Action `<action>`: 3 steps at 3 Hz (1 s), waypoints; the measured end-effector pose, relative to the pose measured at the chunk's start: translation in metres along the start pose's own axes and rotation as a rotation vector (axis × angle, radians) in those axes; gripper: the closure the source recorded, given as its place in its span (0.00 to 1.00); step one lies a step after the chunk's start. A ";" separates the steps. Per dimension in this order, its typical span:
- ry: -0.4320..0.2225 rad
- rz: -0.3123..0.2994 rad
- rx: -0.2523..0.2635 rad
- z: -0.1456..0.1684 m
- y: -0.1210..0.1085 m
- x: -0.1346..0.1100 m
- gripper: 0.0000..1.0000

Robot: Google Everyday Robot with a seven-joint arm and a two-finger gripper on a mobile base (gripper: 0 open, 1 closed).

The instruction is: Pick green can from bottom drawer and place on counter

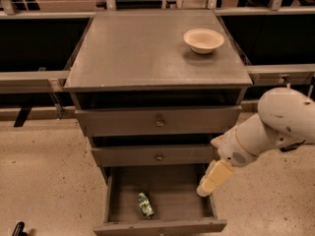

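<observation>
Gripper [212, 178] hangs at right edge of bottom drawer [178, 196], apart from green can [144, 205] inside; it is fully open.
</observation>
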State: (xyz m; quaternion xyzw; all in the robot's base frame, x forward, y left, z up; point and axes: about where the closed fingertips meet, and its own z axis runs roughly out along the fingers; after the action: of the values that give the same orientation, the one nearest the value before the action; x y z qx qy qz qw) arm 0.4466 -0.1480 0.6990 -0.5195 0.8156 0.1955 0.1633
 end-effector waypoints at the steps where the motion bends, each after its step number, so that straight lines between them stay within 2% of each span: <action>1: -0.141 -0.047 -0.005 0.081 0.021 -0.008 0.00; 2: -0.119 -0.051 -0.019 0.086 0.025 -0.010 0.00; 3: -0.121 -0.037 -0.039 0.111 0.046 -0.003 0.00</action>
State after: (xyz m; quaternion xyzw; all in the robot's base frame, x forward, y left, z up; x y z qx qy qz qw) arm 0.4128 -0.0742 0.6104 -0.5248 0.7905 0.2395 0.2056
